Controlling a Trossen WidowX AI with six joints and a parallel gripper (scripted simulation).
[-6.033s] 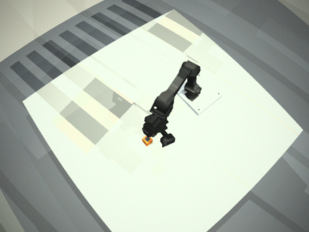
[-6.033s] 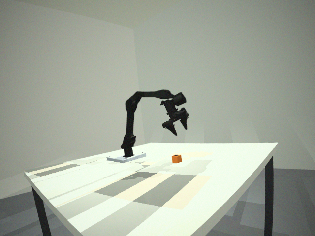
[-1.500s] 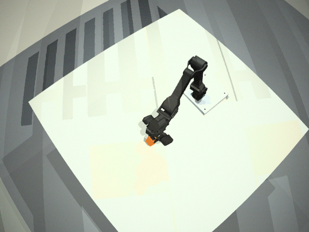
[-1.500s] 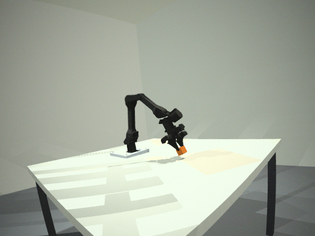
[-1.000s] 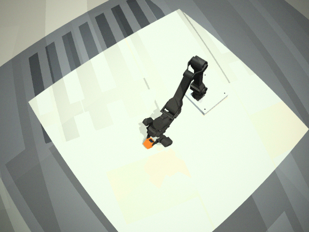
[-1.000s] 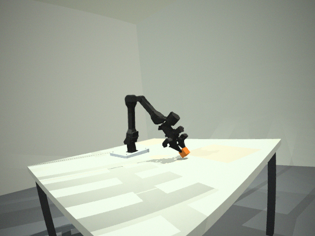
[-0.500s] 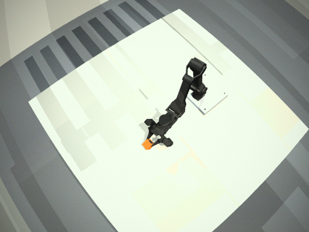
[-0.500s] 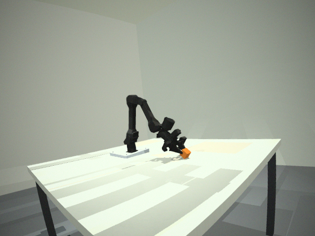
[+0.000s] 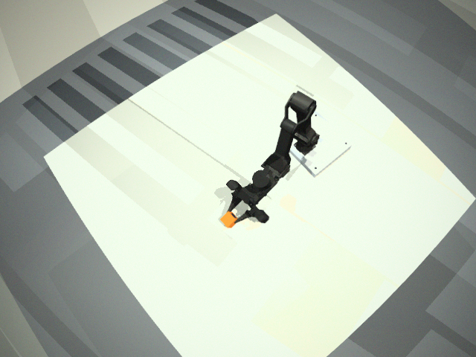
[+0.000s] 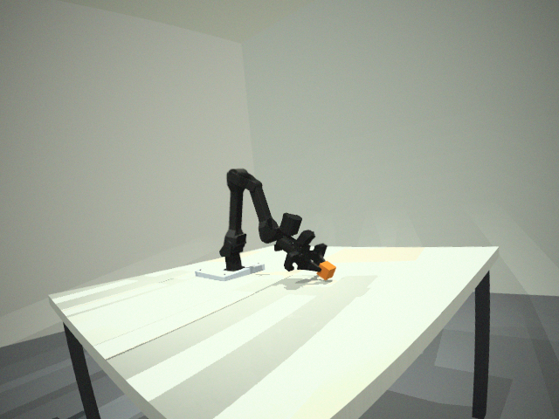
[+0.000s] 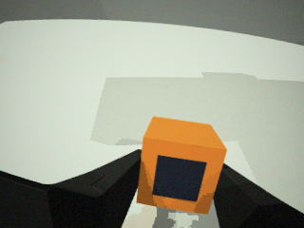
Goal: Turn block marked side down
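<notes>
The orange block is held tilted between the fingers, its lower corner at or just above the table. Whether it touches the table is hard to tell. Its dark square mark is on the face turned back toward the wrist camera and the arm, not facing down. My gripper is shut on the block, one finger at each side. It reaches forward and slants downward. The block's underside is hidden in the wrist view.
The arm's pale base plate stands on the table behind the gripper. The table's edge shows beyond the block in the wrist view. Broad shadows and pale yellow patches lie across the tabletop.
</notes>
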